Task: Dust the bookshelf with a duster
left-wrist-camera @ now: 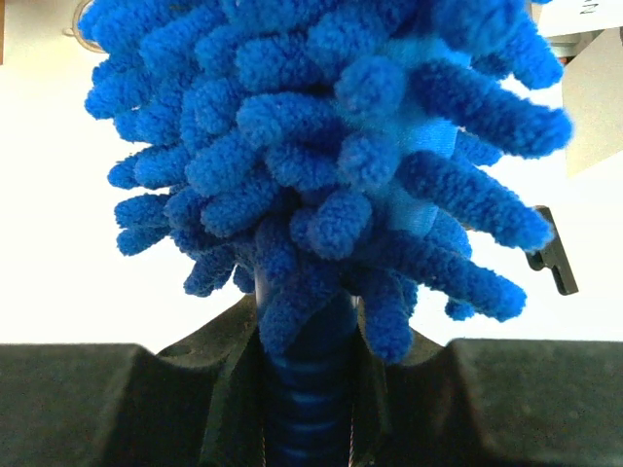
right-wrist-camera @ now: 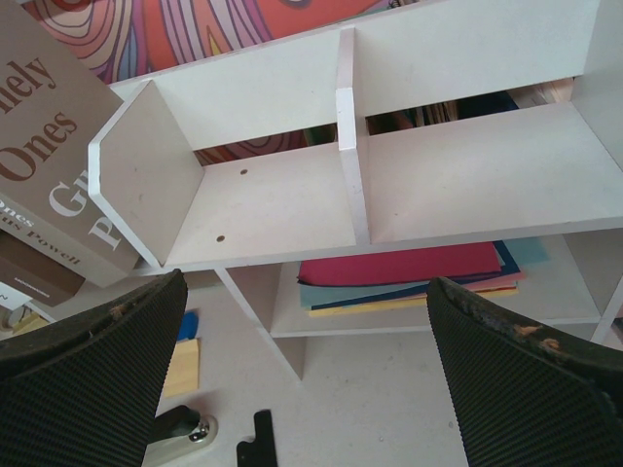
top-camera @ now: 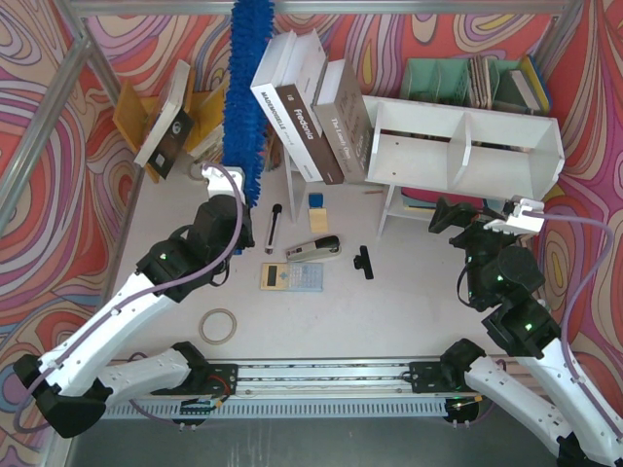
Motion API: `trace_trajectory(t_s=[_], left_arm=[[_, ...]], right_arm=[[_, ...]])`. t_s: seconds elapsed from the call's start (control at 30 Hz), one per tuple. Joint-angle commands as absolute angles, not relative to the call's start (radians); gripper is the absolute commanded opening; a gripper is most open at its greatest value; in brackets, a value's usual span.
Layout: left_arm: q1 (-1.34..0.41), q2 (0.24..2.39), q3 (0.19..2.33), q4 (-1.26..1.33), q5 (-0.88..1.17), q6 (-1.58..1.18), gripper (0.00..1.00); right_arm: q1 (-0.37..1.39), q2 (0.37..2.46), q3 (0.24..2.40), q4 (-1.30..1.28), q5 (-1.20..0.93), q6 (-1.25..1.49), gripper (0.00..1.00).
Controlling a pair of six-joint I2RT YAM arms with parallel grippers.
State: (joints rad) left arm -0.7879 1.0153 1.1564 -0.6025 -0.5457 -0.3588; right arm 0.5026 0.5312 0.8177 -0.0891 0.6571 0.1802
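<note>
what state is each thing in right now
duster, upright, handle clamped in left tool
left tool, shut on duster
right tool, open, empty, facing bookshelf
bookshelf, standing, both compartments empty
books, tilted, leaning against bookshelf
stapler, closed, lying flat

Duster (left-wrist-camera: 331, 146): head of soft, fuzzy blue cloth noodles, matt. Its handle (left-wrist-camera: 310, 418) is ribbed blue plastic with a slight sheen.
Bookshelf (right-wrist-camera: 292, 204): white-painted board, smooth and matt, plain edges.
Right hand (right-wrist-camera: 304, 284): pads (right-wrist-camera: 88, 379) black, finely ribbed, rubber-like, matt, with pale scuff marks along the edges.
Counter (top-camera: 409, 292): white, smooth, matt.
Books (top-camera: 311, 107): paper covers, lightly glossy.
Stapler (top-camera: 313, 250): black top over a pale grey base, shiny metal at one end.
</note>
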Motion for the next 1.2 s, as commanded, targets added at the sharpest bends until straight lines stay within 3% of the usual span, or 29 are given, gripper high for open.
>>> trace_trajectory(t_s=[0.0,0.53,1.17], left_arm=[[-0.785,1.01,1.203,-0.628,-0.541,-0.345,0.0],[-0.784,1.111,1.105,-0.575,-0.456,-0.411,0.0],[-0.785,1.026,1.137,-0.619,-0.475,-0.415,0.0]], right_arm=[[0.499,0.534,0.815,-0.09,0.662,0.176,0.99],[0.499,0.529,0.815,-0.094,0.665,0.175,0.99],[0.499,0.523,0.816,-0.097,0.667,0.177,0.99]])
